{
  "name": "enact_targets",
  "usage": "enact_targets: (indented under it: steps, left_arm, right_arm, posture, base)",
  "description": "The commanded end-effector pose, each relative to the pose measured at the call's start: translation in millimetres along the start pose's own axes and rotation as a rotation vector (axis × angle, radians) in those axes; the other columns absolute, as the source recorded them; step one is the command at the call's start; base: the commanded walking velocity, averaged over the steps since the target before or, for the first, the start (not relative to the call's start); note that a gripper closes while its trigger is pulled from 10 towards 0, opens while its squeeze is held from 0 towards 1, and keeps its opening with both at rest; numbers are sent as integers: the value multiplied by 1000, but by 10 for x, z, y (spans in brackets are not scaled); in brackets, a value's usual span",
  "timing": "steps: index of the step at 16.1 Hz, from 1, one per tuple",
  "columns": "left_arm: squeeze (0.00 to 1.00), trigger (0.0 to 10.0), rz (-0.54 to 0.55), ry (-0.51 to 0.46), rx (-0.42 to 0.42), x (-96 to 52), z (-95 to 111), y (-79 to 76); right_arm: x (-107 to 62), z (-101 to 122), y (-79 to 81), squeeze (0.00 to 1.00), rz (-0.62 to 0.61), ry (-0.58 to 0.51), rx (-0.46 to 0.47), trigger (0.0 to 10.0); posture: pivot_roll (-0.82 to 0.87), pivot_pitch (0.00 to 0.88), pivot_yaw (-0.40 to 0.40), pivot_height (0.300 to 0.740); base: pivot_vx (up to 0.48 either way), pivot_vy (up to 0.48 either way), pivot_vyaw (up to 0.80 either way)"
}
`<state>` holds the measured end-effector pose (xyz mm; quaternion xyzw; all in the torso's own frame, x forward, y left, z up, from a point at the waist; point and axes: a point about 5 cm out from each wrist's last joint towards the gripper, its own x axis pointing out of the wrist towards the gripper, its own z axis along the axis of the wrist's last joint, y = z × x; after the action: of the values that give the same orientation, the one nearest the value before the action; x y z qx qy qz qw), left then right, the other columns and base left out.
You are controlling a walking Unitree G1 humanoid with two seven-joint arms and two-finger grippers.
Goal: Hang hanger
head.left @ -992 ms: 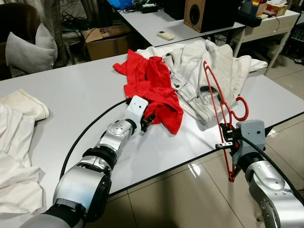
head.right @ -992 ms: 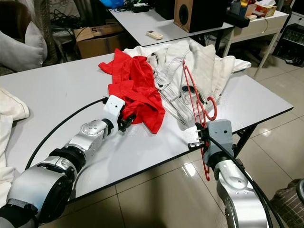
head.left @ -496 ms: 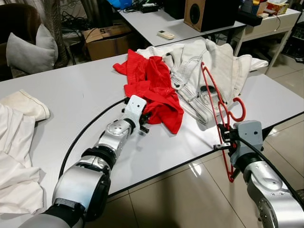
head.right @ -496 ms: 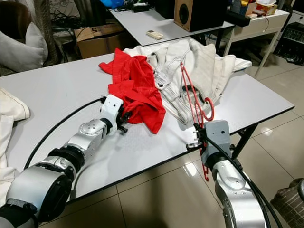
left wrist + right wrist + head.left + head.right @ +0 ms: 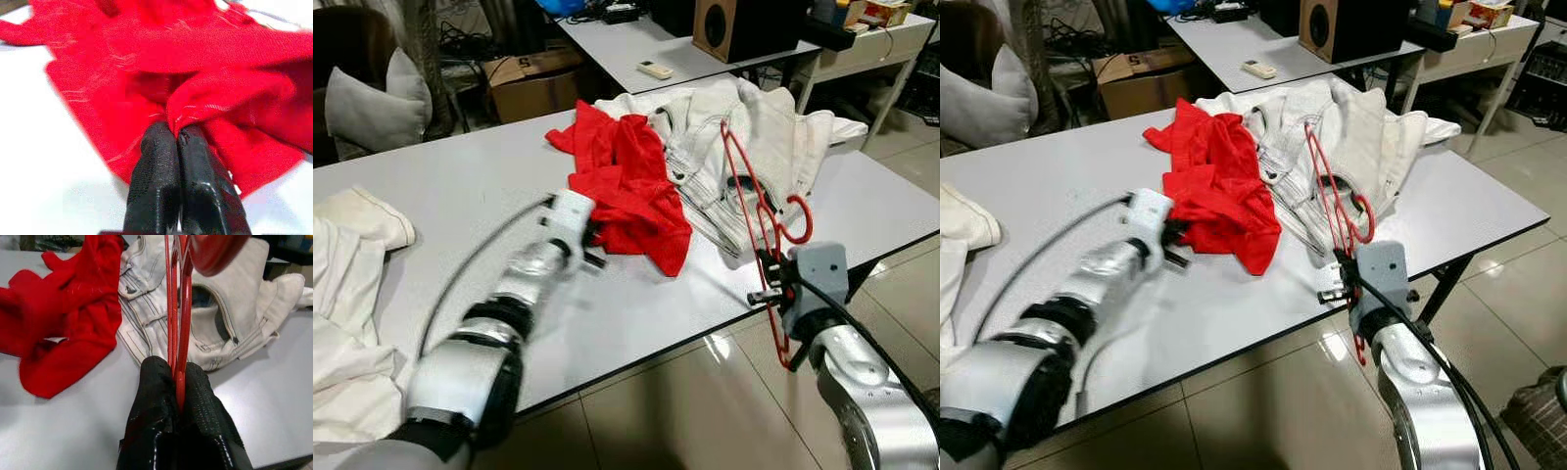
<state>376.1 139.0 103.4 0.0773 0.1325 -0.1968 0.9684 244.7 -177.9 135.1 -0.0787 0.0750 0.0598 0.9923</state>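
**Head pair high, wrist cameras close**

Both eye views look forward and down over the worktop (image 5: 431,186). Each wrist view looks along its own fingers (image 5: 161,161), very near; they share the red cloth (image 5: 63,308).

The left arm extends forward over the counter (image 5: 431,196), blurred in the head views. The left tool (image 5: 177,134) has its fingers pressed together on a fold of the red garment (image 5: 626,191). The right arm is bent at the near counter edge; the right tool (image 5: 178,369) is clamped on the red hanger (image 5: 754,206).
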Motion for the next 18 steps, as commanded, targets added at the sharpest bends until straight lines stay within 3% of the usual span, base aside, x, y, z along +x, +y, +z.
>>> enact_targets:
  steps: [1,2,3,6,8,10,12,14,16,18]
  left_arm:
    - [0,0,25,-21,-19,-51,19,137]
    - [0,0,60,-38,-16,-128,32,316]
    - [0,0,65,-41,-14,-143,33,345]
    - [0,0,89,-69,19,-356,-5,662]
    - [0,0,81,-62,75,-516,-85,813]
    - [0,0,36,14,177,-756,-322,910]
    - [0,0,-24,93,236,-933,-526,878]
    - [0,0,-164,105,253,-1022,-606,630]
    - [0,0,-254,-8,171,-862,-391,315]
    - [0,0,-254,-55,139,-768,-271,236]
  right_arm:
    - [35,18,42,0,18,-14,5,10000]
    - [67,16,66,0,28,-17,9,10000]
    - [73,16,71,0,30,-18,10,10000]
    - [138,18,118,0,52,-26,17,10000]
    - [170,13,135,0,62,-28,22,10000]
    - [214,8,171,0,78,-32,25,10000]
    - [237,-2,199,0,87,-35,30,10000]
    - [260,-15,224,0,97,-36,35,10000]
    - [294,-7,224,0,98,-44,34,10000]
    - [298,12,199,0,83,-55,34,10000]
  posture:
    - [-275,0,91,740]
    - [-256,0,85,740]
    - [-256,0,85,740]
    - [-207,0,68,740]
    - [-184,0,61,740]
    - [-159,0,55,740]
    - [-130,0,49,740]
    - [-115,0,46,740]
    - [-115,0,57,740]
    - [-130,0,80,740]
  base:
    - [0,0,0]
    - [0,0,0]
    - [0,0,0]
    - [0,0,0]
    - [0,0,0]
    - [0,0,0]
    - [0,0,0]
    - [0,0,0]
    - [0,0,0]
    - [0,0,0]
